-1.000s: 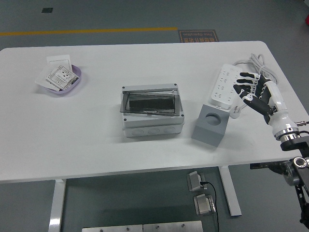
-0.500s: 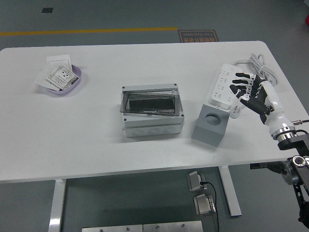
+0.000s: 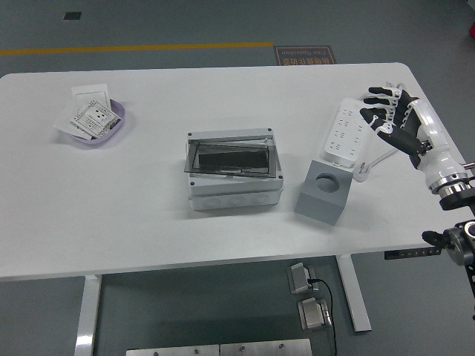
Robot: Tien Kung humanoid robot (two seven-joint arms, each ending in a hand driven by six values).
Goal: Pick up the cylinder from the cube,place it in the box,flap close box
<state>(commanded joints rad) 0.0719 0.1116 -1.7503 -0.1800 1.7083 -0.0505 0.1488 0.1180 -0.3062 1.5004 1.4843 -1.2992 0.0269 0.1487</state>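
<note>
A grey cube stands right of the table's middle. A round dark grey shape shows in its top face; I cannot tell whether this is the cylinder sunk flush or an empty hole. Left of the cube sits the light grey box, with its dark see-through flap lying over the opening. My right hand hovers over the far end of the power strip, up and right of the cube, apart from it. Its fingers are spread and relaxed and hold nothing. No left arm shows.
A white power strip lies just behind the cube, its cable coiled near the table's far right corner. A purple bowl of cards and white packets sit at the far left.
My right hand has risen a little. Cube and box have not moved.
</note>
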